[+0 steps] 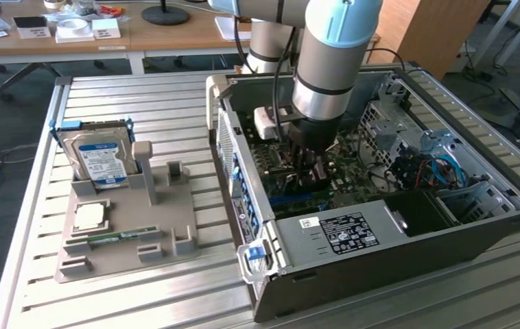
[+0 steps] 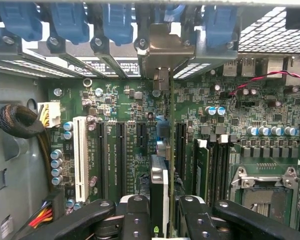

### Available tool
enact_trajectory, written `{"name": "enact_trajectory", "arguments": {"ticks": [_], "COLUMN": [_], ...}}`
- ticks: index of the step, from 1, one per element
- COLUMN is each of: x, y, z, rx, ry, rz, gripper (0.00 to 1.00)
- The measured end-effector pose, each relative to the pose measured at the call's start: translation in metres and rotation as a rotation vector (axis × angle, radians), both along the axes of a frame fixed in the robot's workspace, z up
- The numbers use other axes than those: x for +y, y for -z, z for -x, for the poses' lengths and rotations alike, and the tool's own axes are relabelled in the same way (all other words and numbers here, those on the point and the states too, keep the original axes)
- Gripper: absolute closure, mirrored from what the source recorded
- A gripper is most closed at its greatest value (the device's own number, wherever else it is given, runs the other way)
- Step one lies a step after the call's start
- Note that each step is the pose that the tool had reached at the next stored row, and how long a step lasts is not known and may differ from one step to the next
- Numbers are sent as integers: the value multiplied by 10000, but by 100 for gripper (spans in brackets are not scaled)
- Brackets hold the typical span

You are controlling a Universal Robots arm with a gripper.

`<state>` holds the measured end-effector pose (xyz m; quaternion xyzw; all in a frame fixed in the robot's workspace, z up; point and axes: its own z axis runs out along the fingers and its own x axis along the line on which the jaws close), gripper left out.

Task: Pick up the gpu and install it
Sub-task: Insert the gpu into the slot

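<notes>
The gpu [image 2: 159,180] stands on edge between my fingers, a thin card seen end-on, with its silver metal bracket [image 2: 162,55] at the rear slot opening of the case. My gripper [image 2: 162,207] is shut on the card, one black finger [image 2: 136,212] on each side. The card sits just over the black expansion slots [image 2: 121,150] of the green motherboard [image 2: 215,95]; whether it is seated I cannot tell. In the exterior view my gripper [image 1: 311,175] reaches down into the open computer case [image 1: 388,236], low over the motherboard.
A white slot [image 2: 81,155], an empty CPU socket [image 2: 267,185], a black cable bundle [image 2: 17,120] and blue slot latches [image 2: 70,20] surround the card. Outside the case, a grey fixture [image 1: 164,226] carries a blue-labelled hard drive [image 1: 103,161], a CPU [image 1: 90,216] and a RAM stick [image 1: 114,238].
</notes>
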<state>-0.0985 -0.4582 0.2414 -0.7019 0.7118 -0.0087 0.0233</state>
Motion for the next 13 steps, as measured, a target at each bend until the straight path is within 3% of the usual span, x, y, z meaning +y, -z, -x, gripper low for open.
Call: {"name": "enact_trajectory", "arguments": {"ticks": [13], "x": [-17], "y": [15], "z": [4], "rx": [0], "ry": [-2], "rz": [3], "gripper": [73]}}
